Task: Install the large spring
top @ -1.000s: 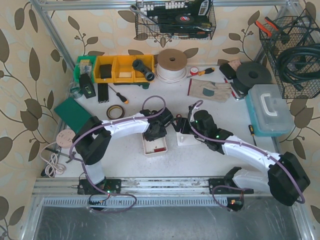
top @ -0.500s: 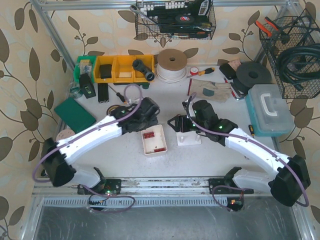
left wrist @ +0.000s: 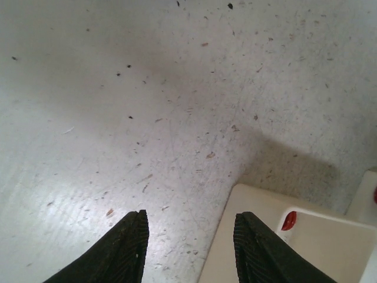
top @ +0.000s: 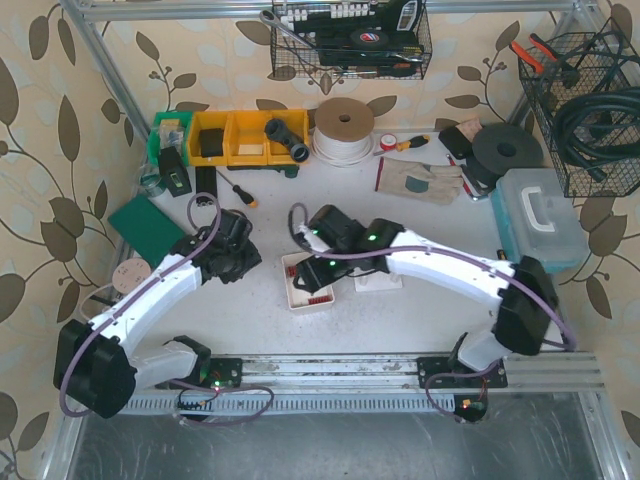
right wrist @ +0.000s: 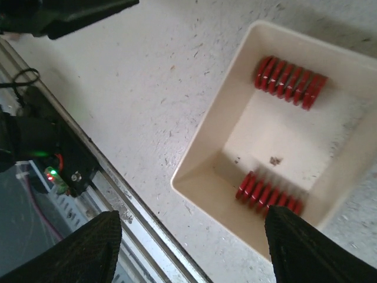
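Holds right gripper [right wrist: 193, 216] wide open, empty, above tray [right wrist: 203, 150]; finds red springs [right wrist: 288, 81] just ahead, lying lengthwise finger-to-finger.

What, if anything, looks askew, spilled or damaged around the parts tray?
Little: the cream tray sits slightly skewed to the table's front rail, with dark specks on its floor. Both red springs lie inside, against opposite walls; nothing spilled.

No writing is legible; labels on the boxes [top: 365, 38] in the wire basket [top: 426, 58] are too small.
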Controlling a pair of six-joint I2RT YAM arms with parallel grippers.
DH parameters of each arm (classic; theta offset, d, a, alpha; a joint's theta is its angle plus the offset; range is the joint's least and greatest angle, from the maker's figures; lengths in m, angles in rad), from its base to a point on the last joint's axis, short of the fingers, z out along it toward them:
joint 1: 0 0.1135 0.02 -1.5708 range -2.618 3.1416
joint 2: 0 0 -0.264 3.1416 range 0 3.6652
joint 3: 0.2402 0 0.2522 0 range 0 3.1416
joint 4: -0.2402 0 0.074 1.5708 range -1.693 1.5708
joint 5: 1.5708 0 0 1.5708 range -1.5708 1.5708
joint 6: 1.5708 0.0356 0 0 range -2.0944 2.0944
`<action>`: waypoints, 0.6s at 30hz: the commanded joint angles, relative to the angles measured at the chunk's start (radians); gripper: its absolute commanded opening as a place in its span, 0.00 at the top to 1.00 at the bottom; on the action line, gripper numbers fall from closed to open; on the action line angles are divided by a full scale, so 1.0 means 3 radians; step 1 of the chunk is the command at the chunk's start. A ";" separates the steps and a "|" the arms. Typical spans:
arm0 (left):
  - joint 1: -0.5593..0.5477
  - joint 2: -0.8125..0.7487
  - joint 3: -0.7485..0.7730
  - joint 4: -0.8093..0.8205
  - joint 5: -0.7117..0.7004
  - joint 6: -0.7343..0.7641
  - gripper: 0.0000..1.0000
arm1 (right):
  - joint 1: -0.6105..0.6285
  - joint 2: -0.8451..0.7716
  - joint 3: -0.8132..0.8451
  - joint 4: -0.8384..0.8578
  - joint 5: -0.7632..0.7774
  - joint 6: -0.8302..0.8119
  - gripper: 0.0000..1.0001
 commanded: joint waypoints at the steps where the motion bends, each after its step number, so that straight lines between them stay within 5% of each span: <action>1: 0.0180 -0.0084 -0.0126 0.0497 0.0587 0.0390 0.55 | 0.0155 0.0472 0.0290 -0.0257 0.0285 0.0125 0.33; 5: 0.0239 -0.0112 -0.0185 0.0578 0.0750 0.0508 0.55 | 0.0155 0.0805 0.0429 -0.0281 0.0220 0.0259 0.36; 18: 0.0330 -0.0181 -0.0277 0.0767 0.0825 0.0566 0.55 | 0.0246 0.1250 0.1016 -0.1597 0.0349 0.0124 0.46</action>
